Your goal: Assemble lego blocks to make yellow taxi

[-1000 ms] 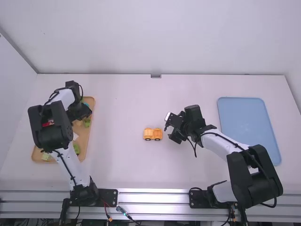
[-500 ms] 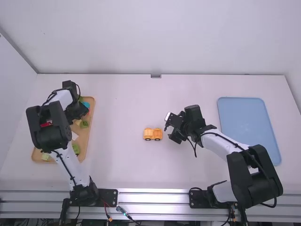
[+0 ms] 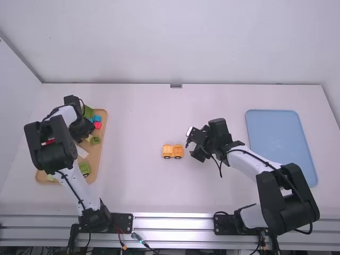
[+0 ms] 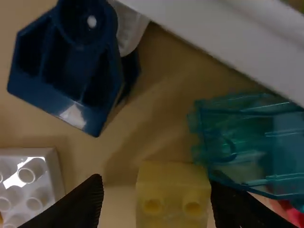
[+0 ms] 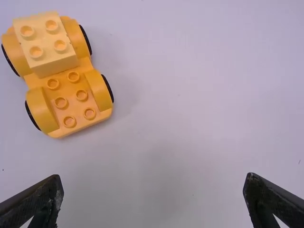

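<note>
Wheeled base: the orange-yellow taxi base (image 5: 75, 108) stands on its wheels mid-table, with a paler block (image 5: 45, 40) seated across one end and bare studs on the other. You can expect hard, light plastic that rolls when nudged; steady it by its body, not by the wheels.

Yellow block: this small studded block (image 4: 173, 190) lies in the wooden tray (image 3: 95, 154), close beside a translucent teal piece (image 4: 237, 137). It is probably light, stiff and a little slick; take it squarely by its flat opposite sides, leaving the studs free. The teal piece may catch your finger.

Left gripper: your claw (image 4: 156, 186) is apart, a finger on either side of the yellow block, with a plain gap on one side. On the teal side, you cannot tell whether it touches.

Left arm: it extends from its base over the tray, wrist above the far half.

Right gripper: your other claw (image 5: 153, 176) is spread wide, holding nothing, just right of the taxi base.

Right arm: it is bent inward, between the taxi base and the blue tray (image 3: 281, 143).
</note>
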